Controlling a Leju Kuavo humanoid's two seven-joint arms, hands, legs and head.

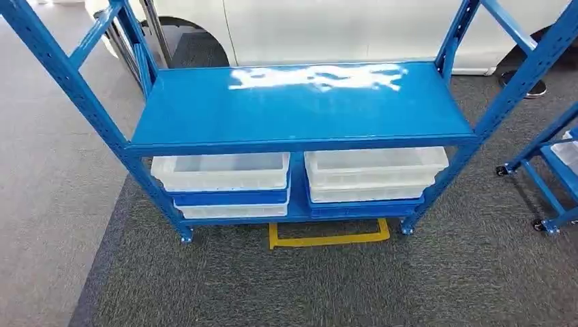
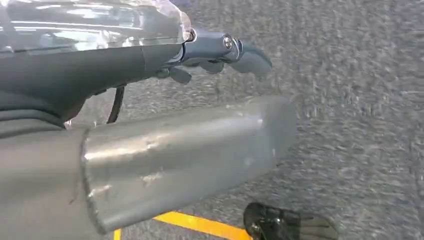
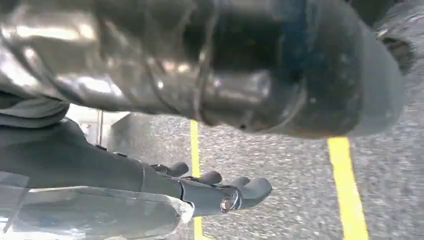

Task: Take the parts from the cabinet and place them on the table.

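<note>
A blue metal rack (image 1: pixel 300 102) stands in front of me in the head view, its top shelf bare and glossy. On the level below sit two white bins, one at the left (image 1: pixel 219 170) and one at the right (image 1: pixel 375 167), each above another white bin; I see no parts in them. My left hand (image 2: pixel 190 145) hangs over grey carpet, fingers (image 2: pixel 220 52) stretched out and apart from the thumb, holding nothing. My right hand (image 3: pixel 240 85) hangs the same way, its dark fingers (image 3: pixel 220 192) spread and empty.
A yellow floor marking (image 1: pixel 328 238) lies on the grey carpet just in front of the rack. A second blue rack on castors (image 1: pixel 552 163) stands at the right. A white panel (image 1: pixel 341 27) rises behind the rack.
</note>
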